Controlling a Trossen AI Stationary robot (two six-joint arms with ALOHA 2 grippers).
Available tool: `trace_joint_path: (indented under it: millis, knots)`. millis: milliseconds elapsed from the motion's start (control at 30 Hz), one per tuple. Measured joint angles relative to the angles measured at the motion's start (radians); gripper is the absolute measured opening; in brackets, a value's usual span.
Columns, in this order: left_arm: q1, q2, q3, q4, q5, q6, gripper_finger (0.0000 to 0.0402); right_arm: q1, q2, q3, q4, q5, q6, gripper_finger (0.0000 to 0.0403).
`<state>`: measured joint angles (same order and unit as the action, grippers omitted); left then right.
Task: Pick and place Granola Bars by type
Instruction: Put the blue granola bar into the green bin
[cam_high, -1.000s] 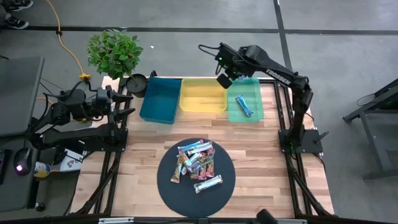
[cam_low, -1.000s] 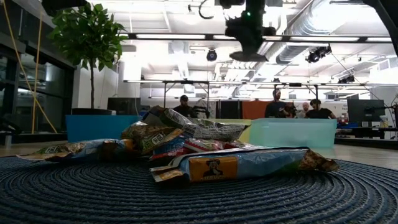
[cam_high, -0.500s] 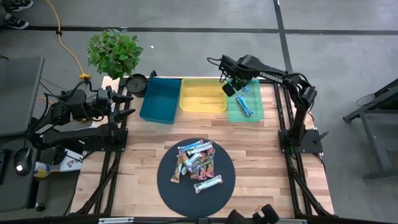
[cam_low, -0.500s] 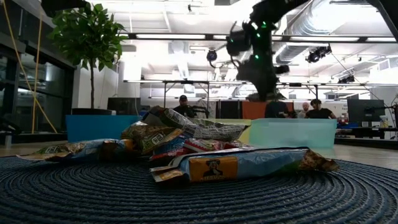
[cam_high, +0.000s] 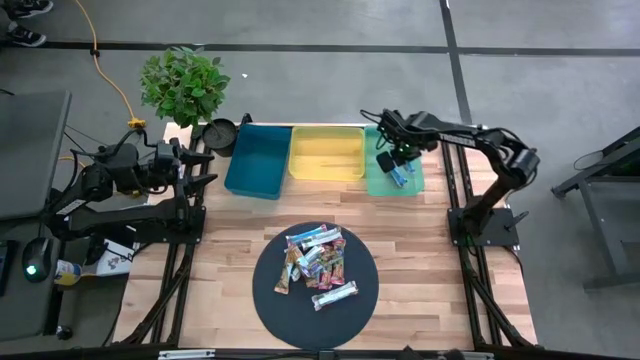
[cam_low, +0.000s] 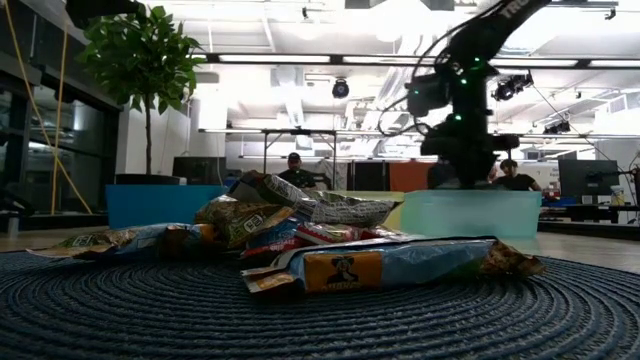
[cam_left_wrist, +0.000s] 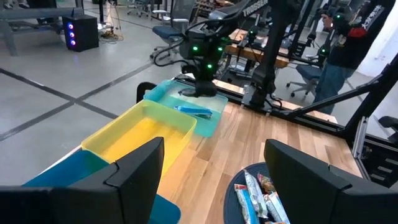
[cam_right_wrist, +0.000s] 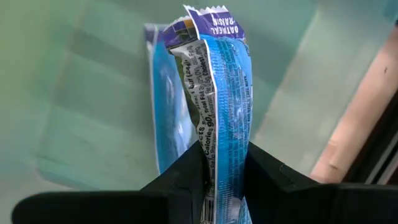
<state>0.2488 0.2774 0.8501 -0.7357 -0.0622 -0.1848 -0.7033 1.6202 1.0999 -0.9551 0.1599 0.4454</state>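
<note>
My right gripper (cam_high: 388, 160) hangs low over the green bin (cam_high: 410, 185), shut on a blue-wrapped granola bar (cam_right_wrist: 217, 93). A second blue bar (cam_high: 398, 177) lies flat on that bin's floor and also shows in the left wrist view (cam_left_wrist: 193, 111). Several bars in blue, silver and red wrappers lie piled (cam_high: 318, 262) on a dark round mat (cam_high: 270, 300), close up in the low view (cam_low: 340, 255). My left gripper (cam_left_wrist: 217, 186) is open and waits folded back at the table's left edge (cam_high: 185, 165). My right gripper pinches the blue bar between its two fingers (cam_right_wrist: 267, 174), which lie across the wrapper (cam_right_wrist: 221, 155). The bar reaches out beyond the fingertips, its crimped end (cam_right_wrist: 214, 22) farthest from them. The gripper points down into the green bin. Whether the bar touches the bin's floor cannot be told.
Three bins stand in a row along the far edge: blue (cam_high: 258, 160), yellow (cam_high: 327, 152) and green. A potted plant (cam_high: 185, 85) stands at the far left corner. Bare wood (cam_high: 420, 240) lies between bins and mat. People stand in the room beyond (cam_low: 512, 175).
My right gripper, still holding the blue bar, has moved from above the far edge between the yellow and green bins toward the table's right and near side. It has come down into the green bin. The pile and my left arm have kept still.
</note>
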Motion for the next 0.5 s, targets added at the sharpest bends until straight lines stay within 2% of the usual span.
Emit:
trace_joint_path:
  millis: [100,200,500]
  knots:
    - [0.000,0.000,0.000,0.000,-0.001,0.000,0.0273,-0.005,-0.027,-0.055,0.015,0.018,-0.002,0.0078]
    - [0.000,0.000,0.000,0.000,-0.001,0.000,0.0273,-0.006,-0.037,-0.091,0.054,-0.008,-0.038,0.0078]
    - [0.000,0.000,0.000,0.000,-0.002,-0.004,0.0273,-0.006,-0.038,-0.122,0.162,-0.039,-0.087,0.0078]
